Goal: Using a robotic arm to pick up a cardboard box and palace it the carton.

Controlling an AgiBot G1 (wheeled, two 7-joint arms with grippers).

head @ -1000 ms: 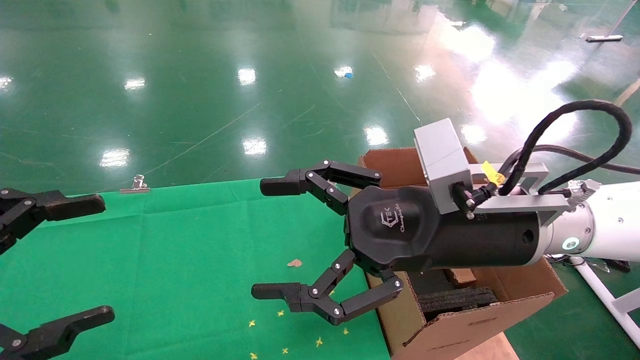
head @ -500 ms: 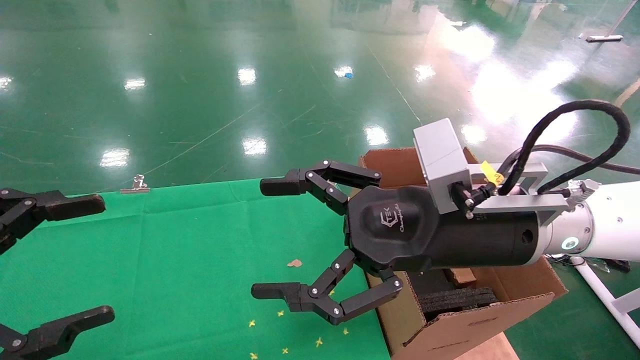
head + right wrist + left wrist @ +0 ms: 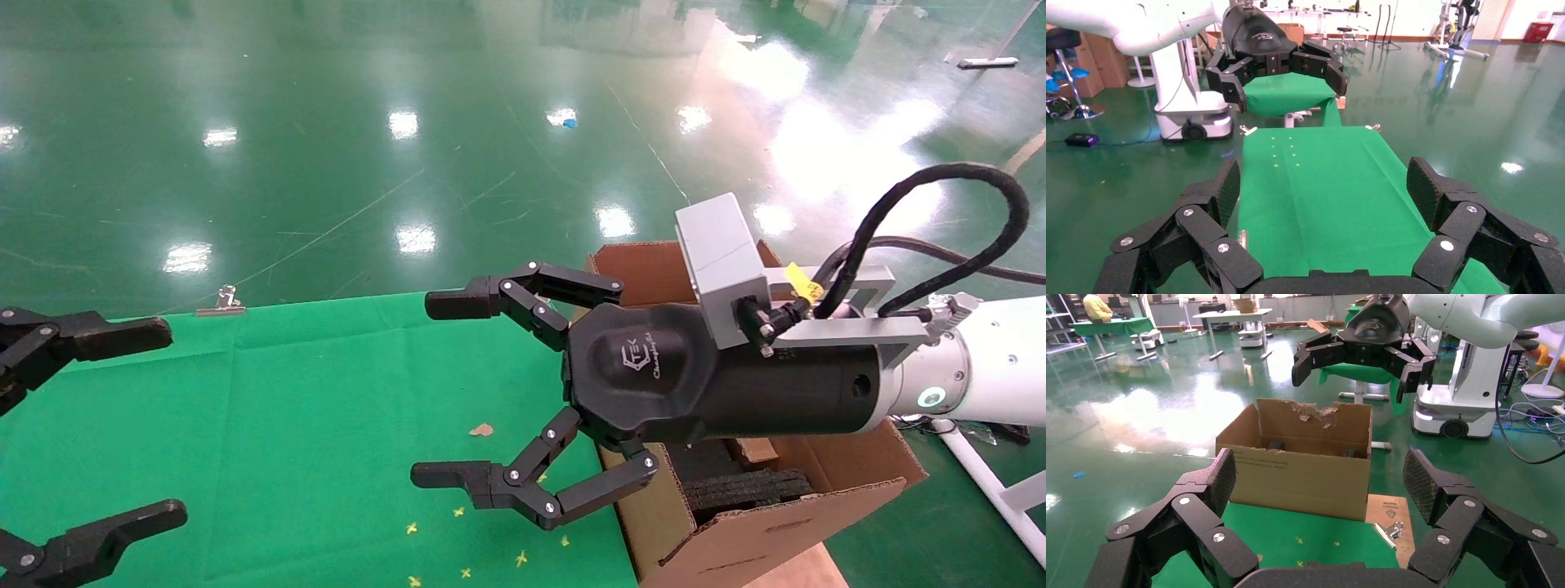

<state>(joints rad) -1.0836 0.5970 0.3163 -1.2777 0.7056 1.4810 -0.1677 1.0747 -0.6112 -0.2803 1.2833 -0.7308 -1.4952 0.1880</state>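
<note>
The robotic arm (image 3: 981, 367), white with a grey camera block and black cable, reaches in from the right. Its right gripper (image 3: 439, 389) is open and empty above the green cloth, just left of the carton (image 3: 776, 531). The carton is a large brown box with torn flaps and black foam (image 3: 744, 490) inside; it also shows in the left wrist view (image 3: 1303, 471). A small brown cardboard piece (image 3: 756, 449) lies in the carton under the arm; I cannot tell whether it is the cardboard box. My left gripper (image 3: 161, 423) is open and empty at the table's left edge.
The green cloth (image 3: 310, 425) covers the table, with a cardboard scrap (image 3: 481, 429) and yellow marks (image 3: 458, 513) on it. A metal binder clip (image 3: 221, 304) sits at the far edge, another at the carton end (image 3: 1389, 530). Bare wood (image 3: 784, 572) shows beside the carton.
</note>
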